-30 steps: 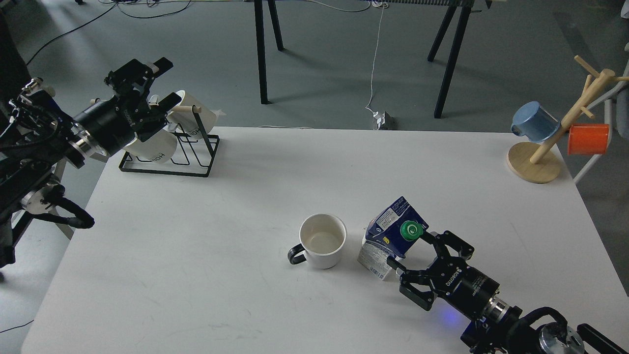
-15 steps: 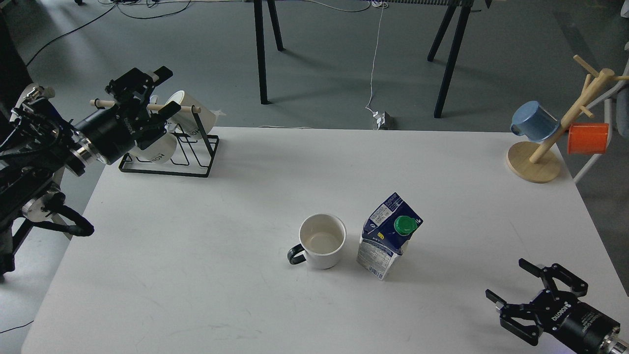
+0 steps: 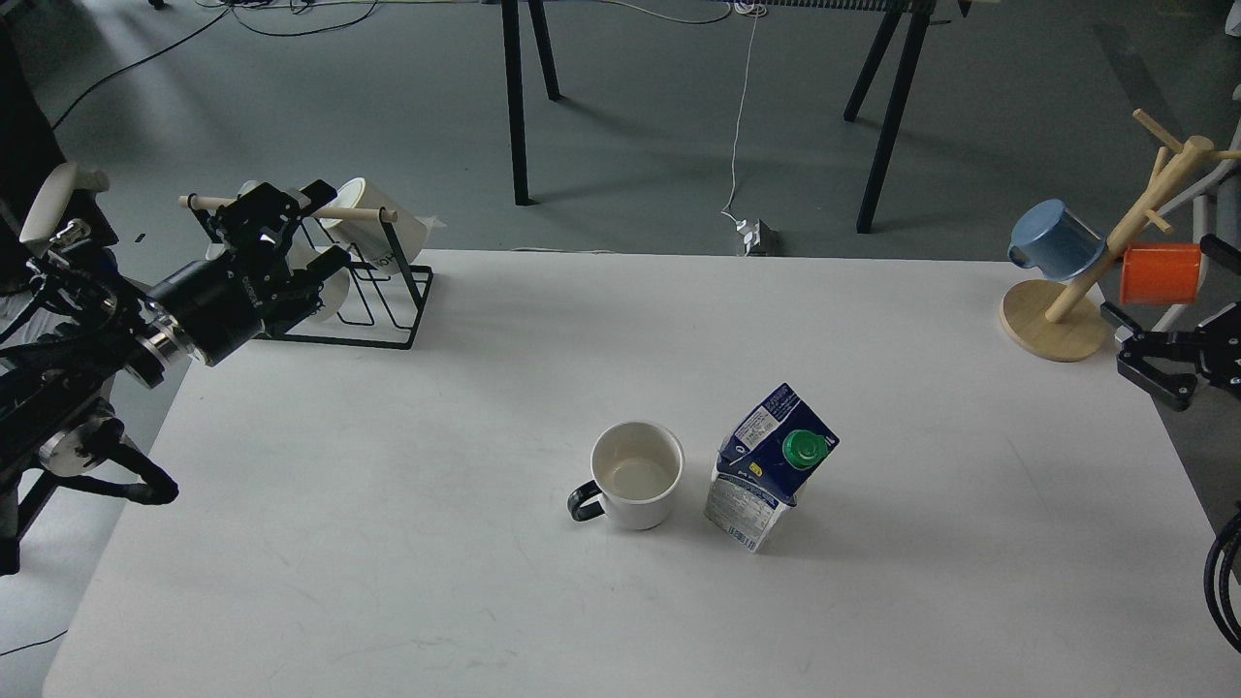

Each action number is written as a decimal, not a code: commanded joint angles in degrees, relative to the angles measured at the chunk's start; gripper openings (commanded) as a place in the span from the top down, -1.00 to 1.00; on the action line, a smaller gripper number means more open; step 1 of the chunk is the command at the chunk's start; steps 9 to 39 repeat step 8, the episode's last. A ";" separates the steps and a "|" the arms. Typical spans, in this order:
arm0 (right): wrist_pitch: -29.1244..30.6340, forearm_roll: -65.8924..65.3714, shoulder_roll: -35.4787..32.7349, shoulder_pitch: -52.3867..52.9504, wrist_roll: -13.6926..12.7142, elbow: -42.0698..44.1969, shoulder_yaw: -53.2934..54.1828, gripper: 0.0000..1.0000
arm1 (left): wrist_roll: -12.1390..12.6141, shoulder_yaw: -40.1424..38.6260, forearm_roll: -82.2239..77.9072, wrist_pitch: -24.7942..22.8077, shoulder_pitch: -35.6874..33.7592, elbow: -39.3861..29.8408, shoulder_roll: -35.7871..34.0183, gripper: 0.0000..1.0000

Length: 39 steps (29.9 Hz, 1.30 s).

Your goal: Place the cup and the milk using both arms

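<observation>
A white cup (image 3: 635, 474) with a black handle stands upright near the middle of the white table (image 3: 388, 543). Right beside it stands a blue and white milk carton (image 3: 766, 480) with a green cap (image 3: 803, 449). The two are close together but apart. My left gripper (image 3: 299, 236) is open and empty at the table's back left, in front of the wire rack. My right gripper (image 3: 1125, 341) is open and empty at the right edge of the table, far from the carton.
A black wire rack (image 3: 334, 305) holding white mugs stands at the back left corner. A wooden mug tree (image 3: 1057, 320) with a blue cup (image 3: 1052, 237) and an orange cup (image 3: 1159, 273) stands at the back right corner.
My right gripper has let go of the milk carton and pulled away to the right edge of the table. My left gripper has drawn back and lower, toward the left.
</observation>
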<state>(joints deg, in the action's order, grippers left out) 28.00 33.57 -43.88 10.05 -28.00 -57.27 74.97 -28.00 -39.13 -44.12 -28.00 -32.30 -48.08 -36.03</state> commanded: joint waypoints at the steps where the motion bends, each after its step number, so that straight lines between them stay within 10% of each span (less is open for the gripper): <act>1: 0.00 0.00 0.63 4.71 0.00 3.65 -2.89 -1.00 | 0.00 -0.50 0.18 0.00 0.04 0.01 -0.18 -0.83; 39: 0.00 0.00 3.71 4.98 0.00 4.09 -2.54 -1.00 | 0.00 -0.68 0.35 0.00 -0.75 0.09 -1.06 -0.83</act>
